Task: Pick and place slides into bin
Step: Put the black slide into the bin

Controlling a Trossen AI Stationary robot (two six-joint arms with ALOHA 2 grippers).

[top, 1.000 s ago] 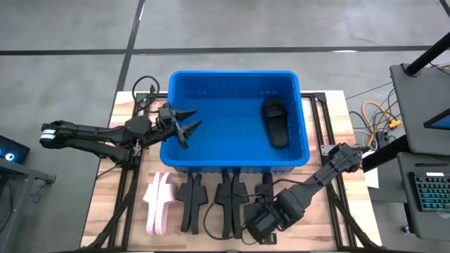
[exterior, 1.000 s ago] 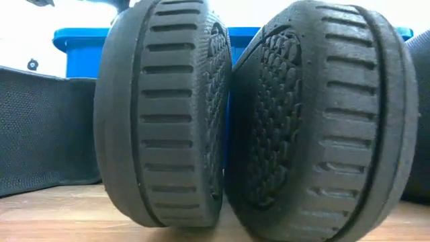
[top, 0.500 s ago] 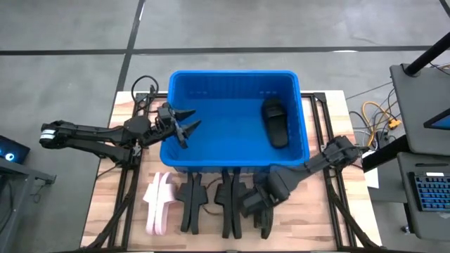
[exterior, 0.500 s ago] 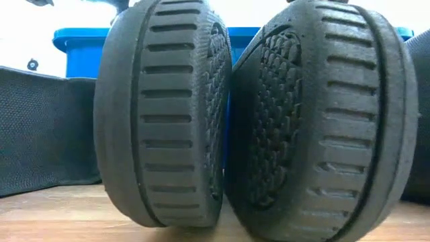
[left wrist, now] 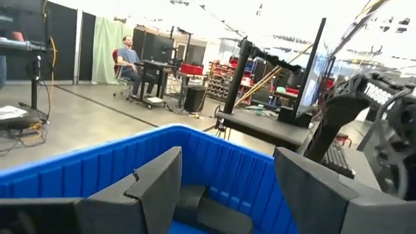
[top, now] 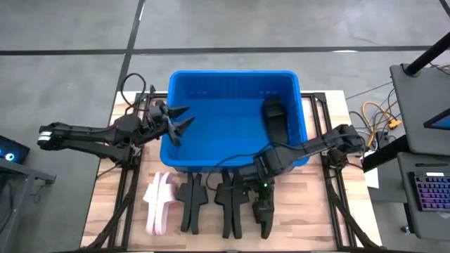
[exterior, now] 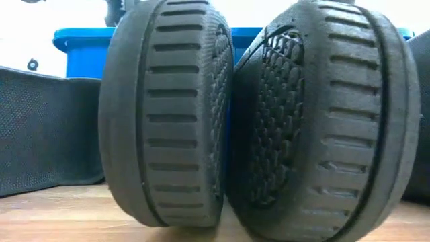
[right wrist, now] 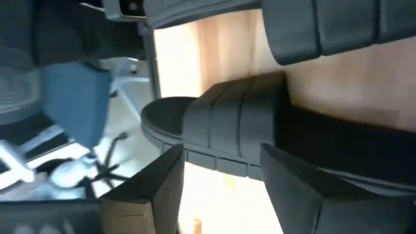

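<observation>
The blue bin (top: 188, 153) is mostly bare floor, with one black slide (top: 275, 121) at its right wall (the left gripper (top: 176, 121) fills the left rim). Near-side slides (top: 191, 203) stand packed close.

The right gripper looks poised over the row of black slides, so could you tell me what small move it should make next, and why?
Probably lower and close: the right gripper stands open over a black slide in the row on the table, nothing held. One slide already lies in the bin; the left gripper waits open over its rim.
</observation>
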